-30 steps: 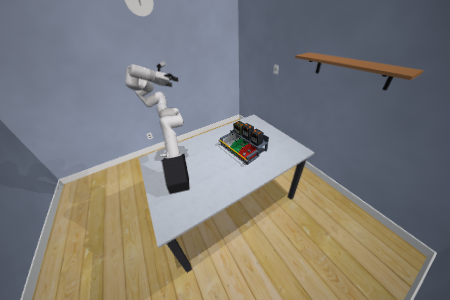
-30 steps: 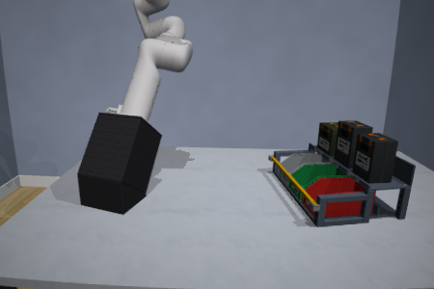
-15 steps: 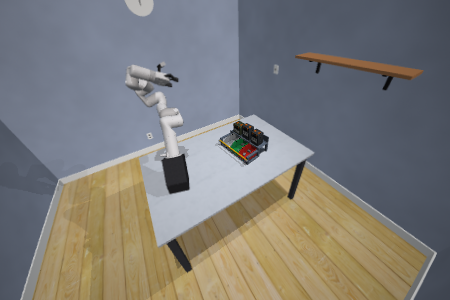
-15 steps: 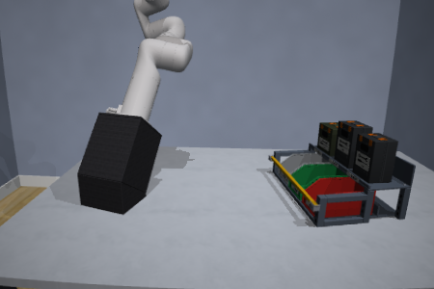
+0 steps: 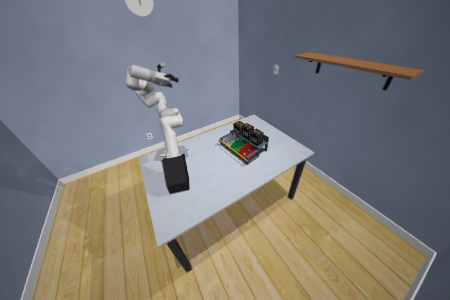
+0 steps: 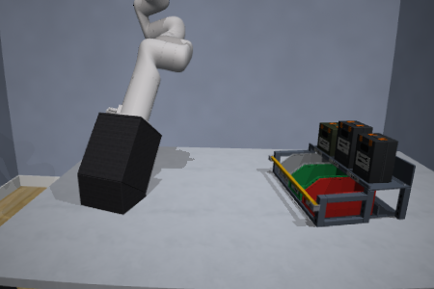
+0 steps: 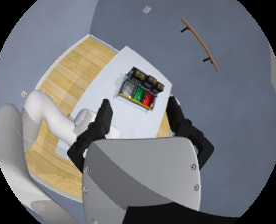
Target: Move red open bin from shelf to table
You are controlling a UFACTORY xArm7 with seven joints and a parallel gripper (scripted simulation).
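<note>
The task is at its very start: the approach has hardly begun, and nothing has been grasped. The gripper hangs high above the tabletop, well apart from the shelf, with its jaws spread wide and nothing between them; the wrist view shows both black fingers splayed to either side with the shelf small and far below between them. The red open bin sits in the low grey shelf near the far end of the tabletop, at the end of the row nearest the exterior camera, with a green bin just beside it and a grey bin beyond that. A yellow bar runs along the front of the shelf, and three dark boxes stand on the upper level behind the bins. Whether parts lie in the red bin is too small to tell. The next move, as I judge it, calls for a long descent and reach toward the red bin's end of the shelf, lining the jaws up on one wall or the rim of that bin alone, clear of the green neighbour. The bin then looks to need lifting over or out past the yellow bar while kept level, so its contents stay in.
</note>
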